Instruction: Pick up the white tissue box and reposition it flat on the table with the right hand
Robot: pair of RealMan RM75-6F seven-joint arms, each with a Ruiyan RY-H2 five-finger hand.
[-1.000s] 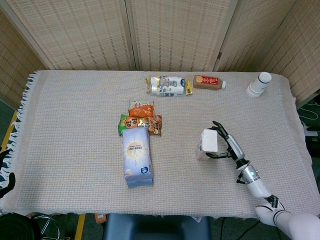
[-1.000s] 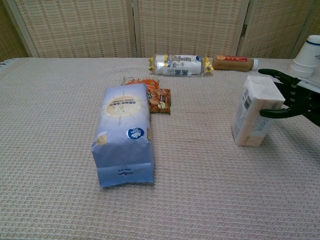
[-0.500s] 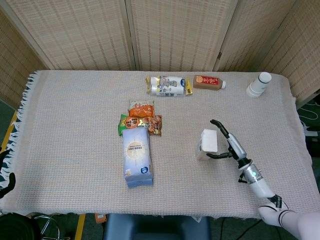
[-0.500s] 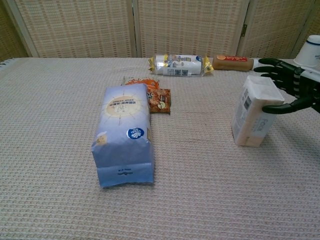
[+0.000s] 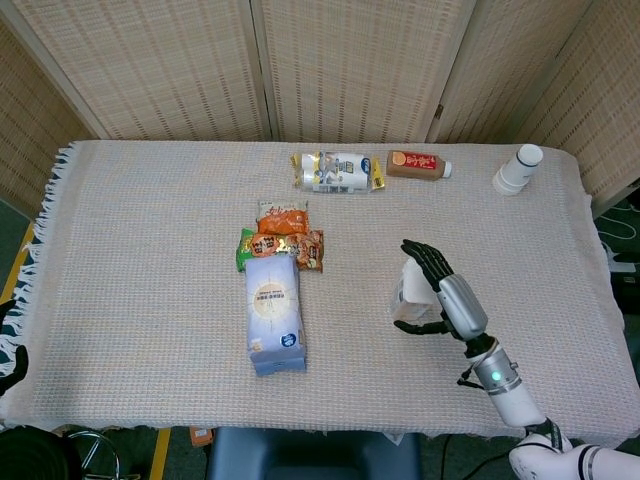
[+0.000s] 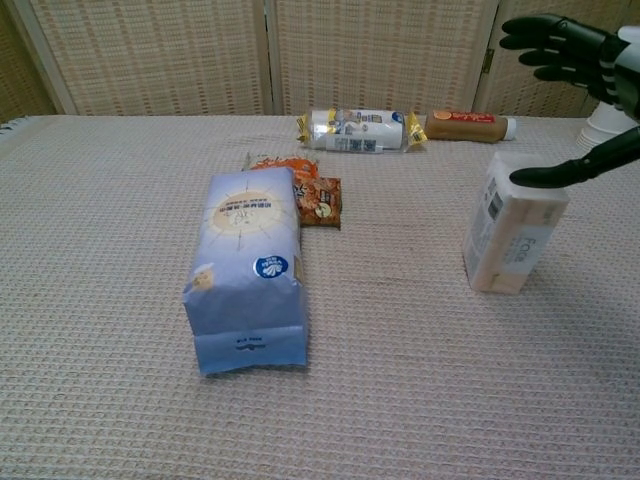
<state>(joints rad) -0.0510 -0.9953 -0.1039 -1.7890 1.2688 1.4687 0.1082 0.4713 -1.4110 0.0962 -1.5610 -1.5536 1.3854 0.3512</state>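
The tissue box [image 6: 513, 222] stood upright on the counter [image 5: 140, 250], tilted slightly, well to the right of the blue bag [image 6: 249, 260]. The right hand [image 6: 590, 75] hung above the box with its fingers spread wide and nothing in its grasp; in the chest view the fingers [image 6: 545, 38] reached out well above the box while the thumb sat low over its top edge, and whether the thumb touched the box could not be told. From the head view the right hand [image 5: 442, 295] covered part of the box [image 5: 408, 290], palm down.

The blue bag [image 5: 273, 314] lay flat, long side running toward the robot. An orange snack pack [image 5: 283, 218] and a second snack pack [image 5: 285, 246] lay touching the bag's far end. Farther back from the bag lay a white-wrapped packet [image 5: 337, 171], and just beside that, to the right, a brown bottle [image 5: 417, 164] on its side. A stack of paper cups [image 5: 517, 169] stood near the back right corner, far from the bag. A black part at the bottom left edge of the head view may have been the left hand [image 5: 8, 368], too little of it showing to judge its state.
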